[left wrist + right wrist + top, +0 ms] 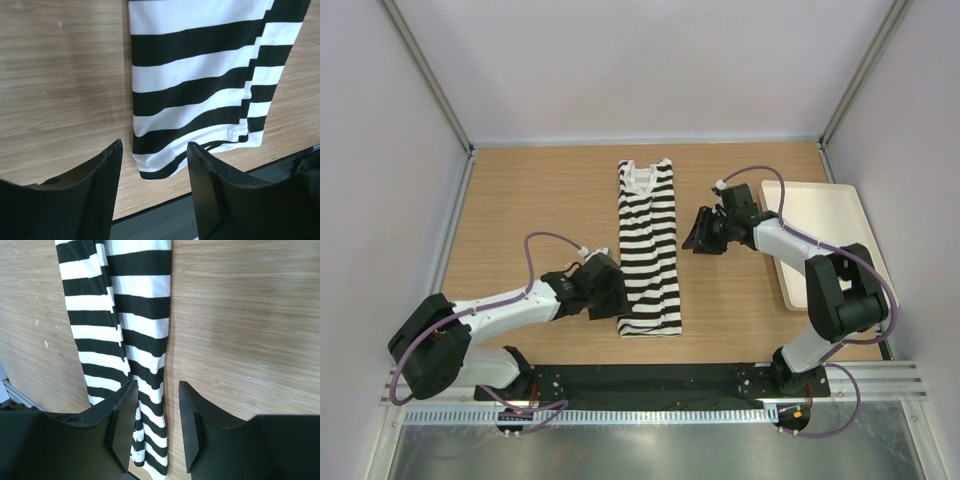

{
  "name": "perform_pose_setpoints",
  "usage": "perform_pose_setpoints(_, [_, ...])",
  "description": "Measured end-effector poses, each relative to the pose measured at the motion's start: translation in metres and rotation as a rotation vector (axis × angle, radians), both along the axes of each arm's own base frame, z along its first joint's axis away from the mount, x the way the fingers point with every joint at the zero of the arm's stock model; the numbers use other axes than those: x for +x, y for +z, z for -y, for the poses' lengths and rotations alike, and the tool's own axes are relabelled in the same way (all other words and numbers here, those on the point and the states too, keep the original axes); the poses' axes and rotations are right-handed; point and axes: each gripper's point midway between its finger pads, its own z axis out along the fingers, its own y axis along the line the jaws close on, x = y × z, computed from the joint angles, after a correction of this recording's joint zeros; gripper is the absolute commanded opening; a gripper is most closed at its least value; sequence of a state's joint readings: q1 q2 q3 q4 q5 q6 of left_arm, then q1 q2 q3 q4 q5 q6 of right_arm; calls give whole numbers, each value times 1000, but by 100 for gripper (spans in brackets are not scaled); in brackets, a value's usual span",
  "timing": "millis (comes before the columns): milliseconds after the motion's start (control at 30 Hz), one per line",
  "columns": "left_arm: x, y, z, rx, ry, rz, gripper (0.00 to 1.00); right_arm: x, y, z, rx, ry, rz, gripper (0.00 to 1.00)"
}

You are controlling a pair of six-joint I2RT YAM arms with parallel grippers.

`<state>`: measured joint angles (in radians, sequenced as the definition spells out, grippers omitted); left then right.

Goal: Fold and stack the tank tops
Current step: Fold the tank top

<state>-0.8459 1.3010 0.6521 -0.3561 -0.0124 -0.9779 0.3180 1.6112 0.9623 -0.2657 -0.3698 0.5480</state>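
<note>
One tank top (649, 247), black and white striped with white neck trim, lies folded into a long narrow strip down the middle of the table, neck at the far end. It shows in the left wrist view (195, 85) and the right wrist view (125, 325). My left gripper (613, 295) is open and empty just left of the strip's near hem; in its own view (155, 150) the hem corner lies between the jaws. My right gripper (703, 232) is open and empty to the right of the strip's middle; in its own view (157, 390) it hangs over the strip's right edge.
A plain white rectangular tray (827, 235) lies at the right edge of the wooden table (530, 210), under the right arm. Grey walls close the left, far and right sides. A black rail (650, 378) runs along the near edge.
</note>
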Motion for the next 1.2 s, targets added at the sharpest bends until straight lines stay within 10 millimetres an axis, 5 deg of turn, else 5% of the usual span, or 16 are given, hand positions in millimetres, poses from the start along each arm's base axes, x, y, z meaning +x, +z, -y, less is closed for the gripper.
perform_pose_setpoints(400, [-17, -19, -4, 8, 30, -43, 44, -26, -1, -44, 11, 138, -14, 43])
perform_pose_setpoints(633, [-25, -21, 8, -45, 28, -46, 39, 18, -4, -61, 12, 126, 2, 45])
perform_pose_setpoints(967, [-36, -27, 20, -99, 34, -63, 5, 96, -8, -94, 42, 89, 67, 47])
perform_pose_setpoints(1200, [-39, -28, 18, -120, 37, -57, 0, 134, -29, -105, 60, 44, 66, 49])
